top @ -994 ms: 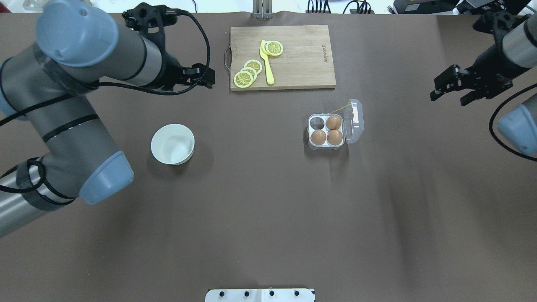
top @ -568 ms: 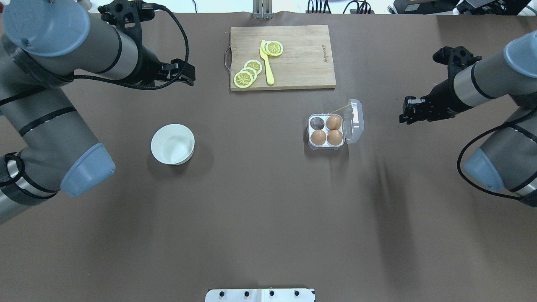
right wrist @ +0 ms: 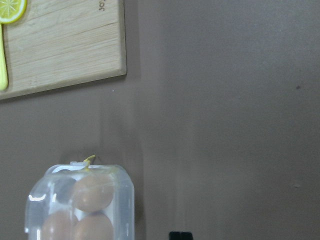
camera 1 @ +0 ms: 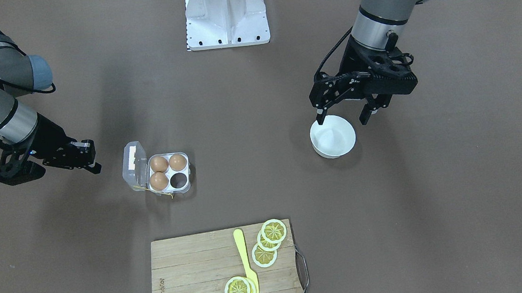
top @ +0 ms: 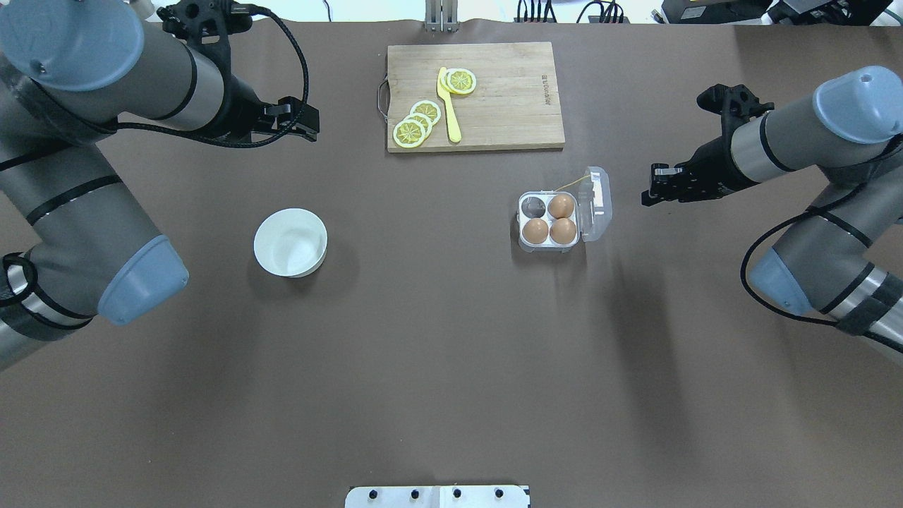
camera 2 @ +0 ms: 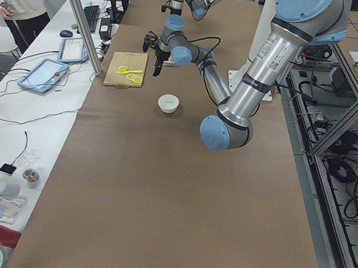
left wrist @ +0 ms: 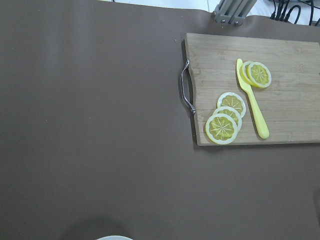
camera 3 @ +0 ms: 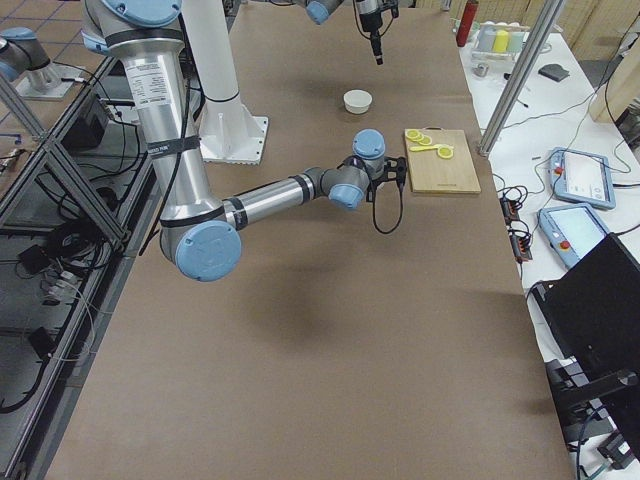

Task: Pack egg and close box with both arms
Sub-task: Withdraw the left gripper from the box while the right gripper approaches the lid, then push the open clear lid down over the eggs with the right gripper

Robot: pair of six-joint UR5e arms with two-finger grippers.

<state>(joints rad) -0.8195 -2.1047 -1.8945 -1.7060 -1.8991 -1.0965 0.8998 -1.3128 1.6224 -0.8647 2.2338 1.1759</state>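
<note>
Exterior front-facing: left claw (camera 1: 341, 120) wide, aloft; right claw (camera 1: 91, 162) gap unclear. Best to push the clear plastic egg carton (camera 1: 180, 179) lid over gently.

A robotics lab: 2 robot arms (top: 77, 197) over a brown tabletop (top: 451, 367), control tablets (camera 3: 572, 178) on a side bench (camera 3: 600, 130), cable bundles (camera 3: 55, 245) beside metal racks (camera 2: 344, 117).
</note>
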